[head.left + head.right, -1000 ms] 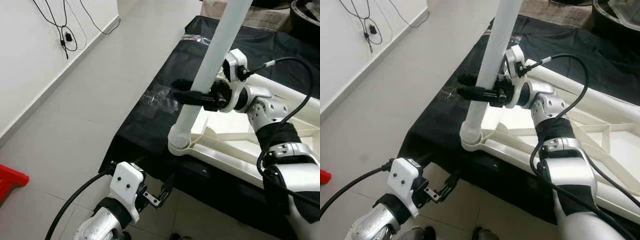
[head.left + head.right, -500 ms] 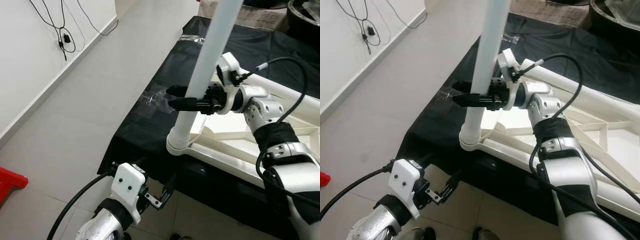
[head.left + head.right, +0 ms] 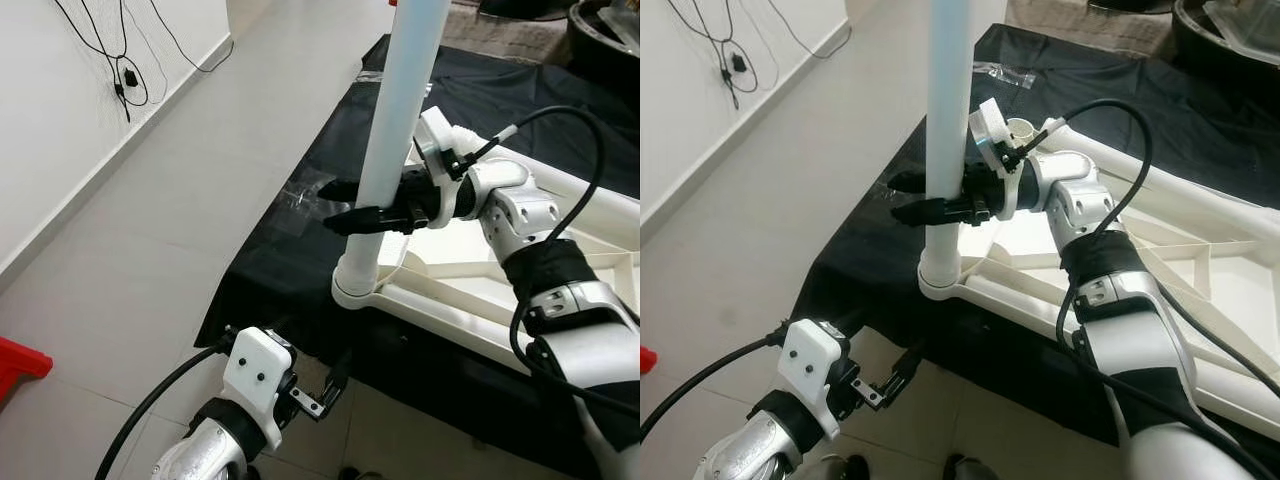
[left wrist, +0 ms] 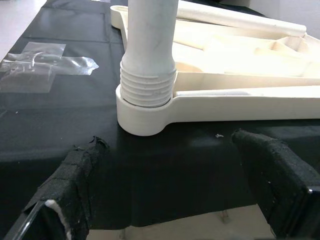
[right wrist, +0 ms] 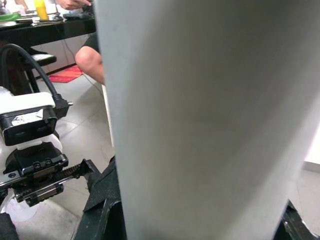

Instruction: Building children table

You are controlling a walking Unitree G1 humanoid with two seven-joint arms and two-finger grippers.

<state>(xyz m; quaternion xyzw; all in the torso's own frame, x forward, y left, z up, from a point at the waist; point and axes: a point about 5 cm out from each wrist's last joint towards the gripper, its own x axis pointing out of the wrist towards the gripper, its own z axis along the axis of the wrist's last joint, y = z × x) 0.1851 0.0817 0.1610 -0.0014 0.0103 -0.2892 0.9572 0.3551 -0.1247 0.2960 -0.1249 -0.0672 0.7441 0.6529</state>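
Looking down on pale floor tiles [image 3: 150, 230], white wall [image 3: 40, 110] on robot's left w/ black cables [image 3: 125, 60] hanging to the skirting. Black cloth [image 3: 290, 250] spread over a table. White plastic table top [image 3: 1110, 290] lies upside down on it, ribs showing; far edge cut off by frame.

White table leg [image 3: 395, 120] stands upright in the corner socket [image 3: 352, 292]; threads still visible above the collar in left wrist view, so prob not fully seated, hard to be sure. Leg's top runs out of frame.

Right gripper [image 3: 352, 205] reaches in from the right at mid-height of the leg, fingers clamped either side of it. Right wrist view is mostly the leg up close; a person's knee [image 5: 92, 60] at a dark desk behind.

Left gripper [image 3: 335, 375] hangs low by the cloth's near edge, fingers [image 4: 75, 175] spread apart, holding nothing, pointed at the socket.

Clear plastic bag [image 4: 42, 65] on the cloth beside the socket. Red object [image 3: 20, 360] on floor at left, cut off, can't ID.
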